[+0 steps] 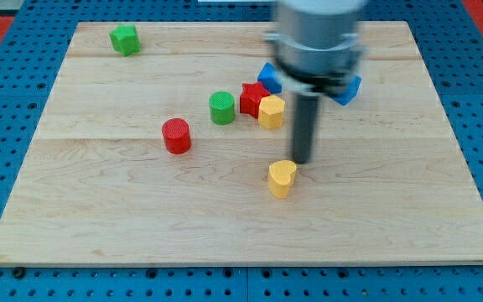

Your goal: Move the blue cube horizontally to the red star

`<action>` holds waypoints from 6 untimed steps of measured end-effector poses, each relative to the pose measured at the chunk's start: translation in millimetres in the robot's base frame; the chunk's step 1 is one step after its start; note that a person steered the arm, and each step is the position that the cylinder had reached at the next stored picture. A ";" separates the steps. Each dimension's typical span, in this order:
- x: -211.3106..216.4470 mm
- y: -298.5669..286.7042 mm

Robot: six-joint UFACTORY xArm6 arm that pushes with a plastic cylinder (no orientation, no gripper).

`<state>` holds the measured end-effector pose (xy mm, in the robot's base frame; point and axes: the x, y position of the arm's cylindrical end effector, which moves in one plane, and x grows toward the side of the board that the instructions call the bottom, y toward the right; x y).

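The red star (pixel 251 98) lies near the board's middle, touching a yellow hexagon block (pixel 271 111) on its right. A blue block (pixel 268 77), partly hidden by the arm, sits just above and right of the star. Another blue block (pixel 347 88) shows at the arm's right edge; I cannot tell which one is the cube. My tip (pixel 302 160) is on the board below the star cluster, right beside the upper right of a yellow heart block (pixel 282 177).
A green cylinder (pixel 221 108) stands left of the red star. A red cylinder (pixel 176 136) stands further left and lower. A green star-like block (pixel 125 39) sits at the board's top left. The wooden board (pixel 99 218) lies on a blue pegboard.
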<state>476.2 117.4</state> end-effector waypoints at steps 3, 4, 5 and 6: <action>-204.4 112.7; -164.7 68.4; -141.5 -13.9; -150.8 -37.1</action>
